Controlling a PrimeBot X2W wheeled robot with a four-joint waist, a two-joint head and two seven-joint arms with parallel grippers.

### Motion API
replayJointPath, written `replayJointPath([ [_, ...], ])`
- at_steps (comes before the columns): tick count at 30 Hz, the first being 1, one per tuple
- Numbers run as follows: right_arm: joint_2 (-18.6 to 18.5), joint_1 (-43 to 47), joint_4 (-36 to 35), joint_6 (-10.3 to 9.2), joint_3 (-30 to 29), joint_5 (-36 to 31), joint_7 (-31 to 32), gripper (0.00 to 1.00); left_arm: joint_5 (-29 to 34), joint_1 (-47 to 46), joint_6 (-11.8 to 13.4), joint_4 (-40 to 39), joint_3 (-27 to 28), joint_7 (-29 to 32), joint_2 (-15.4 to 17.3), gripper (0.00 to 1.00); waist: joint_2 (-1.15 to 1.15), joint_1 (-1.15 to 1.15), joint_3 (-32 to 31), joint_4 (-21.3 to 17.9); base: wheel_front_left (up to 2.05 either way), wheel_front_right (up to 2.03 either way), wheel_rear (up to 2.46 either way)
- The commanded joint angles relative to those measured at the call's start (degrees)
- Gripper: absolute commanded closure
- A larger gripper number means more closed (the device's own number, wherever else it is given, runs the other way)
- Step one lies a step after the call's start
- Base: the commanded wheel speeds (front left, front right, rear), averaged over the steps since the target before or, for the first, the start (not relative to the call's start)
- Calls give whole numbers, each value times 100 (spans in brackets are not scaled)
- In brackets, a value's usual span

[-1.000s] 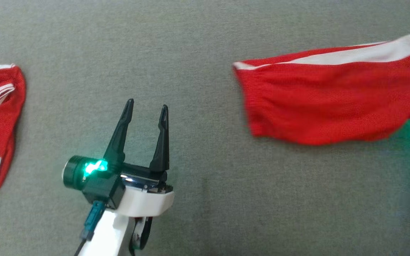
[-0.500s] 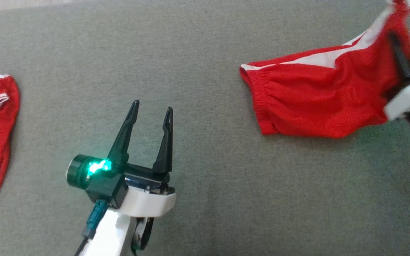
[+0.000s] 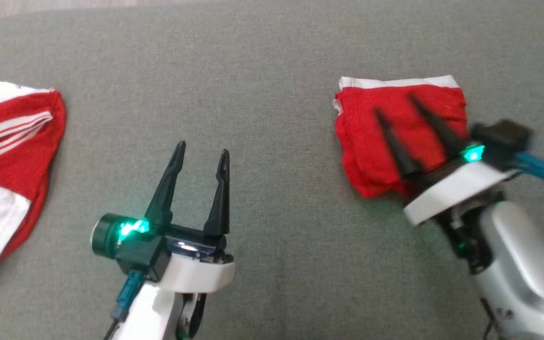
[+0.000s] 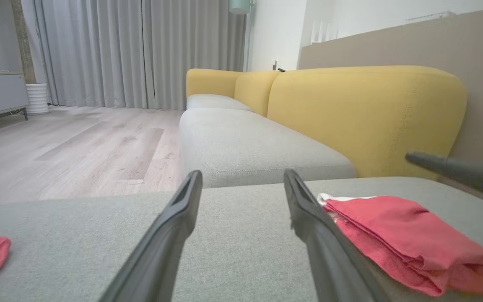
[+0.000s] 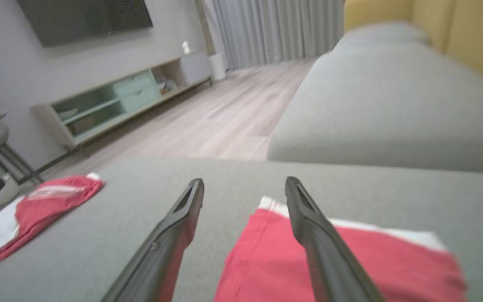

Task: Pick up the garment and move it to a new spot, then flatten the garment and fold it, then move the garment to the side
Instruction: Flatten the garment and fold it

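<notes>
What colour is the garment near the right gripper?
The garment is red, white-edged; head view shows best.

A broad grey woven-fabric seat cushion fills the foreground and meets a longer grey seat, backed by rounded mustard-yellow upholstered backrests that stand against a flat beige wall panel below a white wall. Beside the seating lies a pale wood-plank floor, ending at grey floor-length pleated curtains, where a white ribbed cylindrical pot stands beside a low grey cabinet. In the right wrist view, a long low media unit with pale green drawers stands along a grey wall under a dark flat wall-mounted screen.
</notes>
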Motion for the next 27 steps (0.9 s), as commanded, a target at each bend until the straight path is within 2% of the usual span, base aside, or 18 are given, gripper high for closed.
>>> replayJointPath([
  [1,26,35,-268,-4,-166,-73,-223,0,-42,4,33,-231,164,-29,-15,0,0,0,-56,-7,0,0,0],
  [5,150,487,-246,-4,-922,-341,-913,0,-80,122,86,-264,182,-29,-16,0,0,0,-242,-37,0,0,0],
  [9,268,999,-172,-4,-1355,-549,-1378,0,-131,339,346,-285,300,-29,-16,0,0,0,-530,-94,0,0,0],
  [16,277,1795,59,-4,-1222,-1055,-1584,0,-185,856,778,-173,391,-29,-16,0,0,0,-1126,-149,0,0,0],
  [27,634,2424,183,-4,-1386,-1540,-1588,0,28,1484,962,45,581,-29,-17,0,0,0,-1545,-154,0,0,0],
])
